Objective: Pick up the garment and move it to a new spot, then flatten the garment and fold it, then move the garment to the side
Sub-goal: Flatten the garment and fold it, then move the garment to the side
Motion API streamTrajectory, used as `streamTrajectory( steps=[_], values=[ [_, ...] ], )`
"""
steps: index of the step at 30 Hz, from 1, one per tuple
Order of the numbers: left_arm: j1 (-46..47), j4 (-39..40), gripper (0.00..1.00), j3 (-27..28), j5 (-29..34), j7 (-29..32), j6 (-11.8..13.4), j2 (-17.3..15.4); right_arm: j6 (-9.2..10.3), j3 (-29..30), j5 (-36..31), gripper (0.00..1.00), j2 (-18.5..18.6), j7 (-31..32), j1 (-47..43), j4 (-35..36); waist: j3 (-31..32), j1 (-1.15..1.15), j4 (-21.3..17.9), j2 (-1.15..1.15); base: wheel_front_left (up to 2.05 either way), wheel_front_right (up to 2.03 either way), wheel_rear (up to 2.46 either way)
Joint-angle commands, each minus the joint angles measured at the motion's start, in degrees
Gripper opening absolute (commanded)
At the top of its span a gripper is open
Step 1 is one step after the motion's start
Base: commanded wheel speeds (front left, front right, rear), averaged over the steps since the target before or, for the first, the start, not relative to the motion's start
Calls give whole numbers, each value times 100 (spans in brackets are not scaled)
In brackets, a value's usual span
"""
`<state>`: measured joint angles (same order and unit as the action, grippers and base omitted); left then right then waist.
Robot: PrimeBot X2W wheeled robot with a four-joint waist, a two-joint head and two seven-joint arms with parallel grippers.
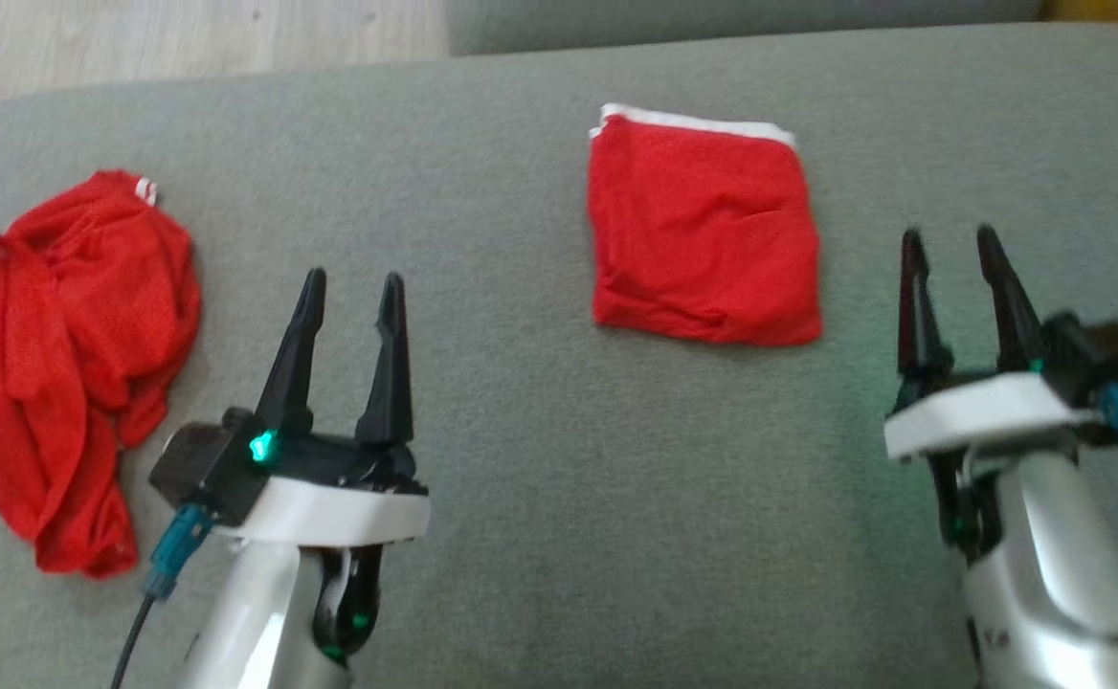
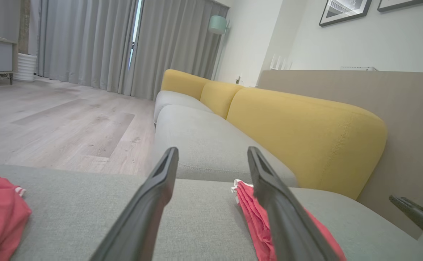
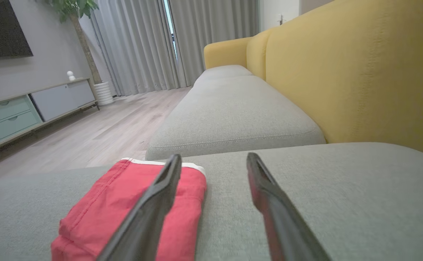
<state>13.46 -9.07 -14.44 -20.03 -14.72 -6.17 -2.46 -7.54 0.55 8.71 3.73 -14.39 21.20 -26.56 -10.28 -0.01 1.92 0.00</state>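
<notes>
Head view: the folded red garment (image 1: 703,234), white-trimmed along its far edge, lies flat on the grey seat cushion (image 1: 521,498), toward the cushion's far side and right of its middle. A crumpled red mesh garment (image 1: 61,364) lies at the cushion's left edge. My left gripper (image 1: 353,280) and right gripper (image 1: 950,237) hover over the cushion's near half, fingers apart, both empty.

Left wrist view: my left gripper (image 2: 213,150) stands spread above the cushion (image 2: 197,217). The folded garment (image 2: 247,210) is partly hidden behind one finger. A yellow backrest (image 2: 305,137) borders the cushion.

Right wrist view: my right gripper (image 3: 213,157) is parted and clasps nothing. The folded garment (image 3: 117,203) rests on the cushion (image 3: 342,199) partly behind one finger.
</notes>
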Motion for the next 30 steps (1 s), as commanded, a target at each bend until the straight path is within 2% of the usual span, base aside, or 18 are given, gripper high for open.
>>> streamTrajectory(
  steps=[1,8,17,23,30],
  values=[
    [17,92,100,287,21,-28,-44,-42,5,-143,72,100,-85,-60,-105,355,119,1,-118,0,0,0,0],
    [-226,-65,100,370,56,-28,-76,-42,5,-187,362,100,-85,-61,-816,806,224,1,-211,0,0,0,0],
    [-209,36,100,312,52,-28,-93,-42,5,-113,212,100,-85,-61,-740,750,167,1,-88,0,0,0,0],
    [-102,104,100,140,53,-28,-102,-42,5,-6,16,100,-85,125,-203,380,-84,1,188,0,0,0,0],
    [-6,76,100,-63,-31,-28,-104,-42,5,181,79,100,-85,725,586,-590,-349,1,577,0,0,0,0]
  ],
)
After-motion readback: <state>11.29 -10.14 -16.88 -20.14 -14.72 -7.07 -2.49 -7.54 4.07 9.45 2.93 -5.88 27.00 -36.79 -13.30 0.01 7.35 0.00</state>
